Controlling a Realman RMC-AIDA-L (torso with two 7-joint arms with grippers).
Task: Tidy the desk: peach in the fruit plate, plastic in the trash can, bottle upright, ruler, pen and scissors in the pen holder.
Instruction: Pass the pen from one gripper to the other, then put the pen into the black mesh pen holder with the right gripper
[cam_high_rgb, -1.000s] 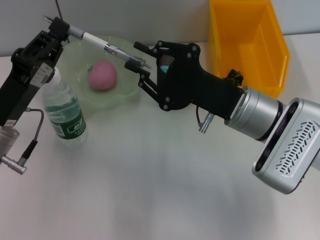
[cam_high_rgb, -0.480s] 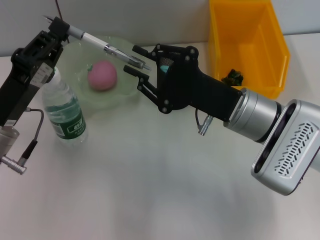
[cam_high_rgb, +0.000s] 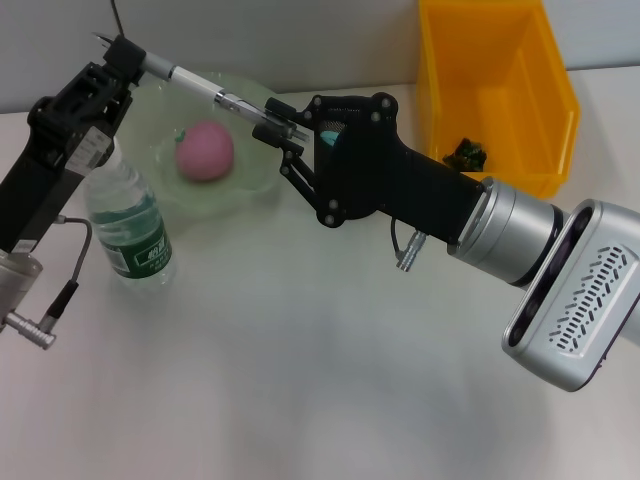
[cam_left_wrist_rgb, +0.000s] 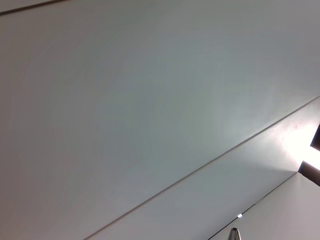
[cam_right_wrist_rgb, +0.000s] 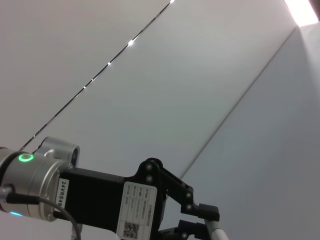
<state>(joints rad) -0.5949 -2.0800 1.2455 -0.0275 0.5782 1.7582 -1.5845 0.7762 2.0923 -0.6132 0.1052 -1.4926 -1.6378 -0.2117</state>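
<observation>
Both grippers are now gripping the pen (cam_high_rgb: 205, 88) above the plate (cam_high_rgb: 255, 175): the right gripper (cam_high_rgb: 277, 130), jaws open a moment ago, is closing on its tip, apparently clamped, while the left gripper (cam_high_rgb: 118, 62) is holding the other end, making a handover likely.

Pen (cam_high_rgb: 205, 88) aloft, near level; peach (cam_high_rgb: 205, 151) in plate; bottle (cam_high_rgb: 128, 222) upright.

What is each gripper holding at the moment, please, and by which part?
Both hold the pen: the left gripper grips one end, the right gripper is shut on the other end.
</observation>
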